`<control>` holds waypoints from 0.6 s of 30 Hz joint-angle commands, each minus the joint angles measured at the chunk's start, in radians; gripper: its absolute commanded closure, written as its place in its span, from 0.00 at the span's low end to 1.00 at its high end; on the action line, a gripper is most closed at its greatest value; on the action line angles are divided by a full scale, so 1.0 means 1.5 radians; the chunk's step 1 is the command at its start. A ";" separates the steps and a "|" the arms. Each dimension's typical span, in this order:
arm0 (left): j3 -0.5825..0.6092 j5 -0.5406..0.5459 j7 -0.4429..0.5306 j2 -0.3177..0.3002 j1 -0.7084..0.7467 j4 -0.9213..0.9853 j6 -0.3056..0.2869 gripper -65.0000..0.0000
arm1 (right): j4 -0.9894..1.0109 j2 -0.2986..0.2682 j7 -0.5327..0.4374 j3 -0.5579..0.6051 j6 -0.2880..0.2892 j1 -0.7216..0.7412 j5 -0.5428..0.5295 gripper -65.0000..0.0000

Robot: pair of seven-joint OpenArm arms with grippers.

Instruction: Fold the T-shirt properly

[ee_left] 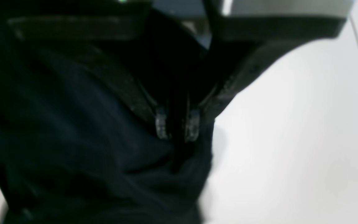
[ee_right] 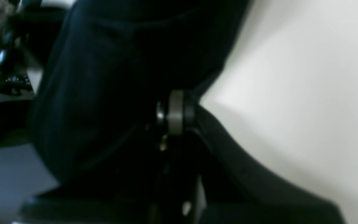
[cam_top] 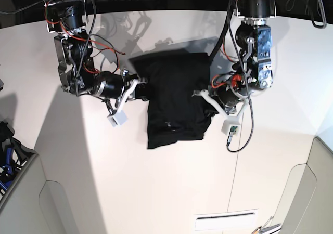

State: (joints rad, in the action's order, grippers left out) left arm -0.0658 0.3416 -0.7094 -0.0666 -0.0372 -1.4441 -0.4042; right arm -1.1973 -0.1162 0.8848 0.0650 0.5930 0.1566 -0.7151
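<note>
Both grippers pinch the black T-shirt at its two side edges.

The left gripper [ee_left: 177, 127] has its clear fingertips [ee_left: 161, 126] nearly closed on a fold of the T-shirt [cam_top: 174, 99] at its right edge (left wrist view is blurred). The right gripper [cam_top: 141, 88] clamps the left edge; in its own wrist view the dark jaws and their closed clear fingertips show against the cloth. The T-shirt hangs bunched between the two arms, near the far middle of the white table [cam_top: 166, 187], its lower hem sagging toward the near side.
</note>
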 commanded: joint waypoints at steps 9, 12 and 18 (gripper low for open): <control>0.000 0.017 -0.058 -0.017 -0.011 -0.041 -0.005 0.87 | -0.136 0.000 0.028 -0.025 0.003 -0.032 0.053 1.00; 0.000 0.024 -0.066 -0.045 0.023 -0.112 -0.005 0.87 | -0.169 0.000 0.068 -0.068 0.003 -0.035 0.053 1.00; -0.001 0.024 -0.068 -0.096 0.130 -0.246 0.018 0.87 | -0.229 -0.039 0.115 -0.138 0.004 -0.059 0.011 1.00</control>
State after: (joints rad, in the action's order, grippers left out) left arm -0.0654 0.3679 -0.8310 -0.2050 0.1703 -1.7924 -0.3740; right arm -1.5219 -0.1638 1.0702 -0.1349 0.5919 0.0547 -0.6804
